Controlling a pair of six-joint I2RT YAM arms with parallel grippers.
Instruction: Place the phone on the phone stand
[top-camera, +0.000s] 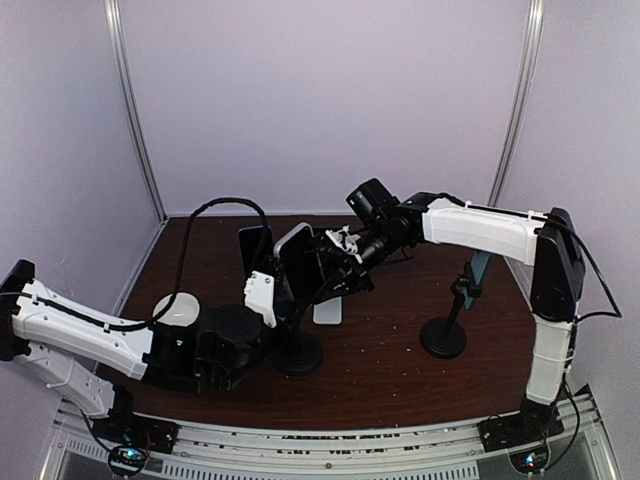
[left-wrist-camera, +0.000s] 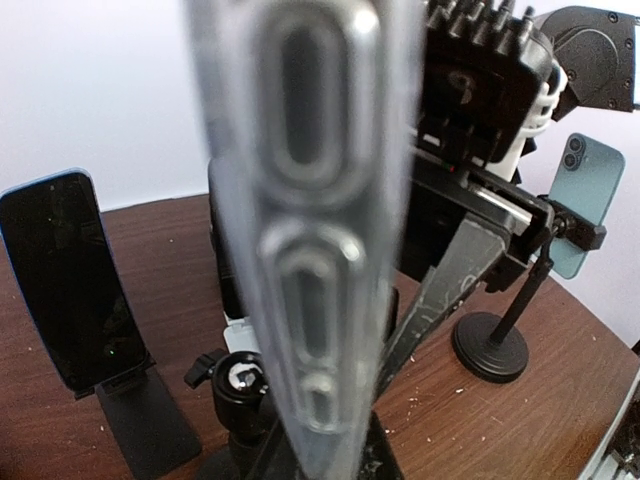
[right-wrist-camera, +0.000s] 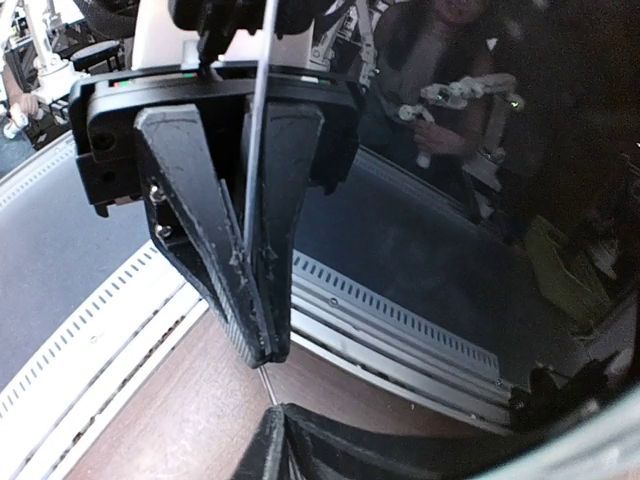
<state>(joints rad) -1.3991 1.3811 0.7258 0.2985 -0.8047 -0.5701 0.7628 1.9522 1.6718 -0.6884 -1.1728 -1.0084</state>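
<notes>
My left claw (top-camera: 272, 292) is pressed together on the phone (left-wrist-camera: 310, 250). The phone stands tall in it, long way up and down. Its thin side with the buttons is turned right at my left wrist. It fills the middle of what that wrist sees, so it is as near to this claw as it can be.

My right claw (top-camera: 336, 264) is just beside the phone, on the other side from my left claw. One of its fingers (right-wrist-camera: 210, 220) lies flat by the shiny glass. I see that finger twice, once for real and once like in a mirror. The two fingertips are very near each other. I cannot tell if they pinch the phone or hold nothing.

The phone stand (left-wrist-camera: 240, 388) is right under my left claw. Its round top is just below the bottom end of the phone. I cannot tell if the two touch yet. So I think the way to go is down, with the phone upright so its bottom end meets the stand.

My left claw is the nearer one, since it has the phone. My right claw could steady it from the side.

Off to the left of my left claw, a blue phone (left-wrist-camera: 60, 275) leans on a small black stand (left-wrist-camera: 140, 420). Off to the right, past my right claw, a teal phone (left-wrist-camera: 588, 195) sits on a tall stand (left-wrist-camera: 490, 345).
</notes>
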